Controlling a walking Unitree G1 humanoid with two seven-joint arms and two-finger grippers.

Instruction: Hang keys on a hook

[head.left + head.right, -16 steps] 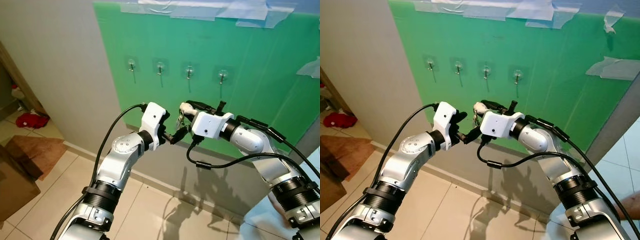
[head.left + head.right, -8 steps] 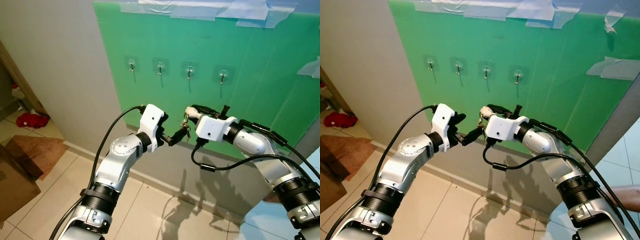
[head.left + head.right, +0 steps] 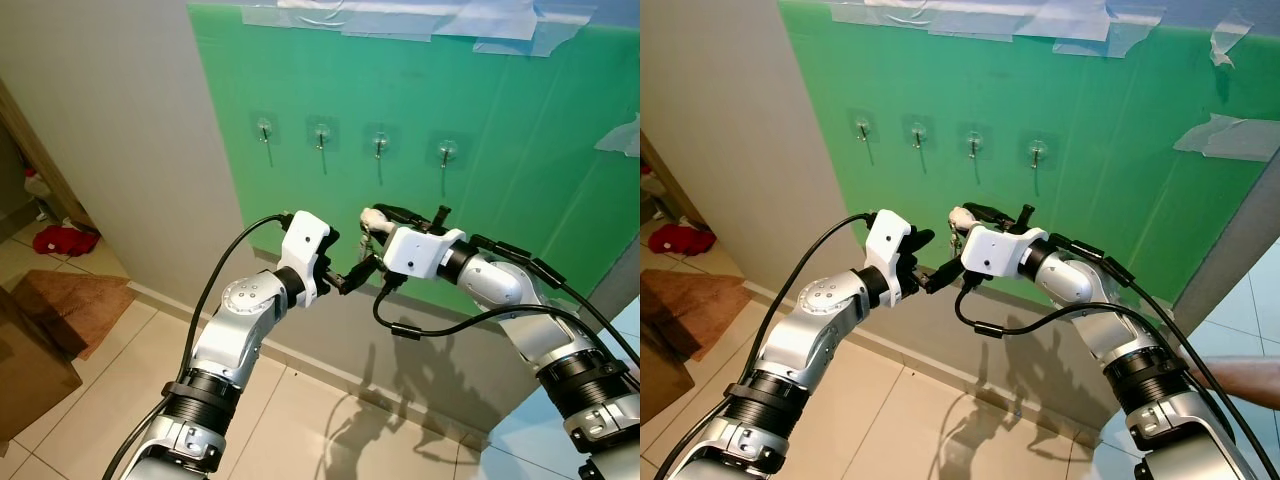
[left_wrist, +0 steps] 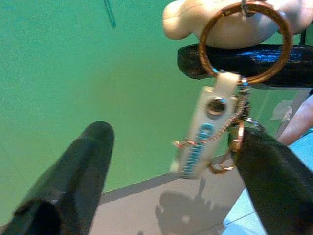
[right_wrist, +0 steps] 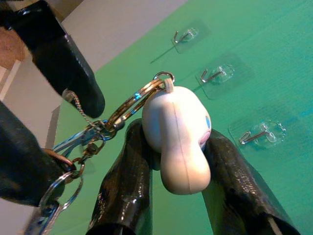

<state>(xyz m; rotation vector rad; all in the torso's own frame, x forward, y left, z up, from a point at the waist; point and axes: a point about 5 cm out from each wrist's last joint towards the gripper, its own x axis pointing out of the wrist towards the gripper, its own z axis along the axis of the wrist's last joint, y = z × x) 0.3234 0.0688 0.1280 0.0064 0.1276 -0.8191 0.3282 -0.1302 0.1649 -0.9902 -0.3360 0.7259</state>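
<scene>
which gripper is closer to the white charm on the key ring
Right. The right gripper has its fingers shut on the white charm itself. The left gripper is open just below, its fingers either side of the dangling keys.

The keys [image 4: 205, 134] hang on a shiny brass-coloured metal ring [image 4: 244, 41] beside a smooth, matt white plastic charm [image 5: 177, 134]. The hooks [image 3: 379, 143] are bright metal on clear glossy pads, stuck to a matt green board [image 3: 520, 130].

A home hallway or entry: pale tiled floor [image 3: 300, 420], grey wall [image 3: 120, 130] with skirting, a brown mat [image 3: 75, 305] and red cloth [image 3: 62, 240] at nine o'clock, a taped-up green sheet [image 3: 500, 120] carrying four stick-on hooks [image 3: 320, 133].
</scene>
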